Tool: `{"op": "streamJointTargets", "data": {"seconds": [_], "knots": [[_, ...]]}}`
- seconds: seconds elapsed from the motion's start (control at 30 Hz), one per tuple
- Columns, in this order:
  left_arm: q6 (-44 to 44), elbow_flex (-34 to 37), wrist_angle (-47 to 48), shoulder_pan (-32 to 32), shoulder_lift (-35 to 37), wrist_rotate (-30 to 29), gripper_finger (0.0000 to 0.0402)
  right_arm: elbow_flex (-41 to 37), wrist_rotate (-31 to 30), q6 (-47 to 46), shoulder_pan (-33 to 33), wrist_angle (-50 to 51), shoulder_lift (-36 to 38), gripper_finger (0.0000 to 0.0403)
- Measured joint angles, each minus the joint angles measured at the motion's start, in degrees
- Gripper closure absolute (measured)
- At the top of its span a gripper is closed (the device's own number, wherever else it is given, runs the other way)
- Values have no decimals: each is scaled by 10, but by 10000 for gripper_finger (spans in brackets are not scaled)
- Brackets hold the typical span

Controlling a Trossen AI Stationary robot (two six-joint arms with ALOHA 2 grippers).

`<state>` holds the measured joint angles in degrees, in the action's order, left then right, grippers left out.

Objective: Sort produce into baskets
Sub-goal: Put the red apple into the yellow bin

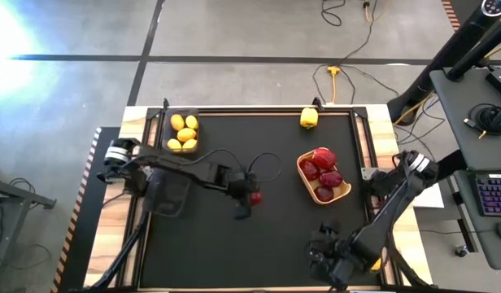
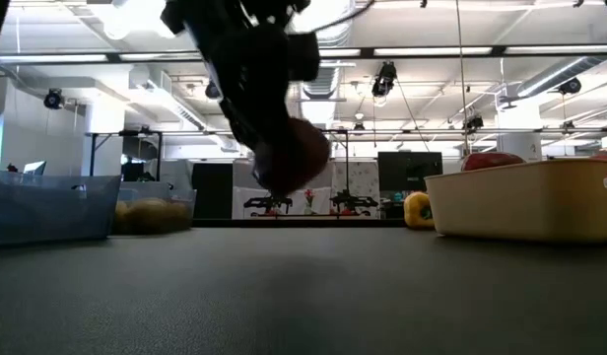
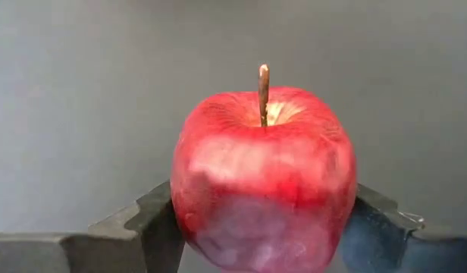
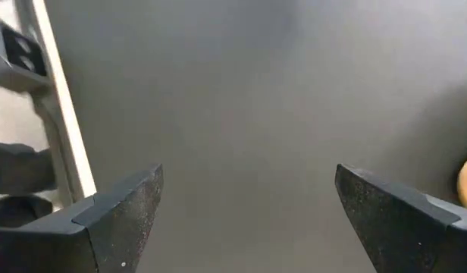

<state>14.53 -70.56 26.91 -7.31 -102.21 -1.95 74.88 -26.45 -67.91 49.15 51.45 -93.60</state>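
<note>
Red apple (image 3: 264, 182), stem up, is clamped between the two fingers of the left hand (image 1: 252, 198), raised clear of the counter (image 1: 234, 252) near its middle. Tan basket (image 1: 345, 191) toward the right edge holds several dark red pieces. Black basket (image 1: 165, 130) at the far left corner holds yellow lemons (image 1: 184, 133). One yellow pepper (image 1: 309, 119) sits at the far edge. Right hand (image 4: 249, 220) waits over the near right corner, fingers spread apart, holding nothing.
</note>
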Motion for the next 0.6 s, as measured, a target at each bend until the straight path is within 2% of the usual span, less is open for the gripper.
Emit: {"op": "streamJointTargets", "data": {"seconds": [0.17,0.27,0.33,0.43,0.6], "knots": [[11,1,-53,7,-39,14,128,1,8,-20,-2,1,-37,21],[17,1,-67,2,-61,15,112,2,-39,-13,-8,2,-41,21],[32,1,-64,1,-73,16,102,2,-77,17,-17,0,-39,21],[44,1,-65,1,-88,16,90,2,-95,62,-40,1,-36,21],[55,1,-64,-2,-85,29,80,2,-74,140,-98,-11,-36,21]]}}
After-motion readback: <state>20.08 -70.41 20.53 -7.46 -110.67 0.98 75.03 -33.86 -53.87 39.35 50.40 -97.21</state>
